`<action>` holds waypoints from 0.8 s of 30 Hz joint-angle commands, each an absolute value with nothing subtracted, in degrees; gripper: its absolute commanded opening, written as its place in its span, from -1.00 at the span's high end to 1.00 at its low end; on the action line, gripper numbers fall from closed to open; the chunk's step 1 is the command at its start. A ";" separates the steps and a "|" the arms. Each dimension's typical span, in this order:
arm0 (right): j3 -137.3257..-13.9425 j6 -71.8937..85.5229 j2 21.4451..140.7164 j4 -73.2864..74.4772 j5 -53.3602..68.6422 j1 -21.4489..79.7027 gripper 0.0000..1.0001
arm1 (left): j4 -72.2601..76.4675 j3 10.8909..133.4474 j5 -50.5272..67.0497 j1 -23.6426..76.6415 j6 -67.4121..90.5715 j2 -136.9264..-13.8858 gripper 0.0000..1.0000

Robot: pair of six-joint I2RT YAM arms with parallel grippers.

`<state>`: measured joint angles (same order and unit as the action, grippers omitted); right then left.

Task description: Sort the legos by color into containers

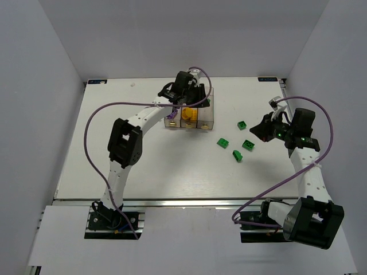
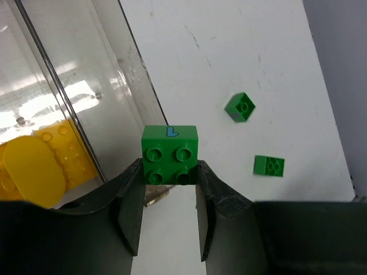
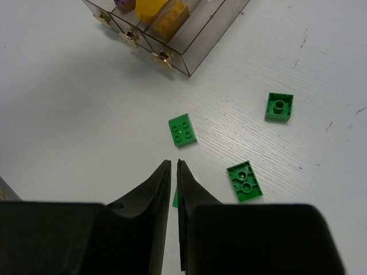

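My left gripper [image 2: 170,167] is shut on a green lego [image 2: 170,146], studs facing the camera. It hangs above the right-hand bin of the clear containers [image 2: 86,97], over their far end [image 1: 204,119]. A yellow lego [image 2: 34,169] lies in the middle bin, and a purple one [image 3: 123,4] shows in the outer bin. Several green legos lie on the table [image 1: 223,142] [image 1: 241,124] [image 1: 248,145] [image 1: 237,155]. My right gripper [image 3: 174,162] hovers over them with its jaws almost together and nothing clamped. A green sliver of one lego [image 3: 175,197] shows on the table under the fingers.
White walls enclose the table on the left, back and right. Purple cables loop off both arms. The left arm [image 1: 123,143] stretches diagonally across the left half of the table to the bins.
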<state>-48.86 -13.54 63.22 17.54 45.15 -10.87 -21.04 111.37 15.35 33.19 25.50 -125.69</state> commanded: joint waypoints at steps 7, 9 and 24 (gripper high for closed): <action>-48.78 -14.85 63.81 16.87 47.37 -11.51 0.21 | -26.46 121.02 11.95 33.75 26.63 -131.57 0.24; -48.87 -15.12 64.07 17.31 47.55 -11.69 0.05 | -26.37 121.03 11.95 33.75 26.72 -132.01 0.02; -47.82 -17.66 67.50 17.32 44.84 -10.90 -0.11 | -28.04 114.55 15.90 33.75 22.86 -122.10 -0.04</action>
